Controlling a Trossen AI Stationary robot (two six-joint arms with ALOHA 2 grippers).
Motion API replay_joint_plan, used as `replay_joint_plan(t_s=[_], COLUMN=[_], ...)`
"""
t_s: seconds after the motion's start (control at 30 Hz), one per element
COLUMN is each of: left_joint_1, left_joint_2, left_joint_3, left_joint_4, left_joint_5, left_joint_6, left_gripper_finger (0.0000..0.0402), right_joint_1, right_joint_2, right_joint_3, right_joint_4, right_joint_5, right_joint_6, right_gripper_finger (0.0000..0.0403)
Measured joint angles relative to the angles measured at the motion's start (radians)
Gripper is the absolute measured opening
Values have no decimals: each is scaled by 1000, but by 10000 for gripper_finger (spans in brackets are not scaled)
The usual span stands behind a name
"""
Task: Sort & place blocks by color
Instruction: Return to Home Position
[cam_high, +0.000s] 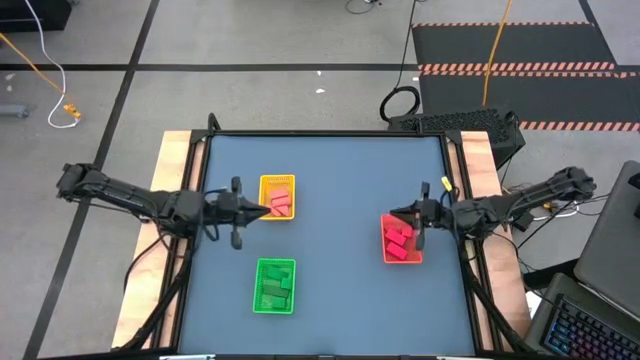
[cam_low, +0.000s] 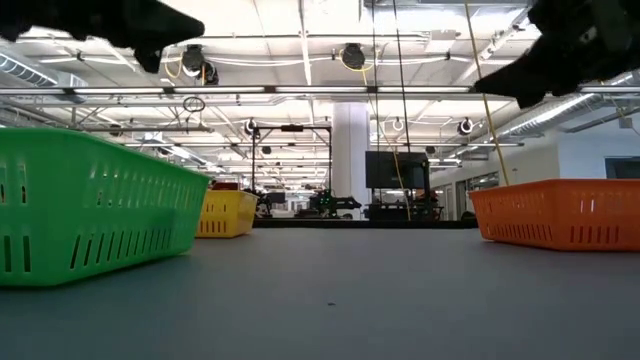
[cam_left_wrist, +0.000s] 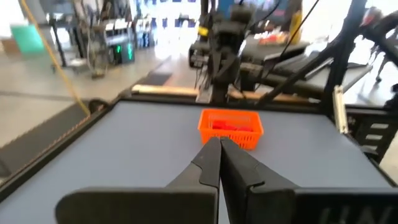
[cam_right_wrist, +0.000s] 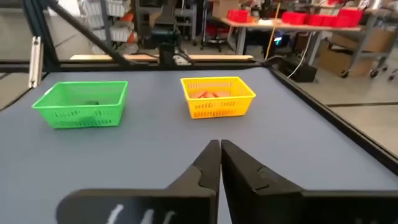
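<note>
All blocks lie inside trays. Salmon-pink blocks fill the yellow tray, green blocks the green tray, red blocks the red tray. My left gripper is shut and holds nothing; it hovers at the yellow tray's left rim, above the table. My right gripper is shut and holds nothing too; it hovers over the red tray's far end. Both wrist views show the fingers closed together: left gripper, right gripper.
The three trays stand on the blue-grey table top, yellow far left, green near left, red at the right. Bare table lies between the trays and along the far edge. Wooden side rails border the table on the left and right.
</note>
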Motion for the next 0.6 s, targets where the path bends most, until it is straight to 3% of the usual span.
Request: replay_joint_plan(t_s=[0.17,0.3,0.6], left_joint_1=[0,0,-2], left_joint_2=[-160,-276,-462], left_joint_3=[-129,-202,-284], left_joint_4=[35,34,-22], left_joint_5=[44,62,64], left_joint_6=[35,35,28], left_gripper_finger=[2,2,1], right_joint_1=[-27,-41,-45], right_joint_2=[-141,-236,-389], right_joint_3=[-82,-122,-128], right_joint_4=[15,12,-181], right_joint_5=[-3,-78,-108], right_joint_6=[-14,-29,-4], right_gripper_finger=[3,1,0])
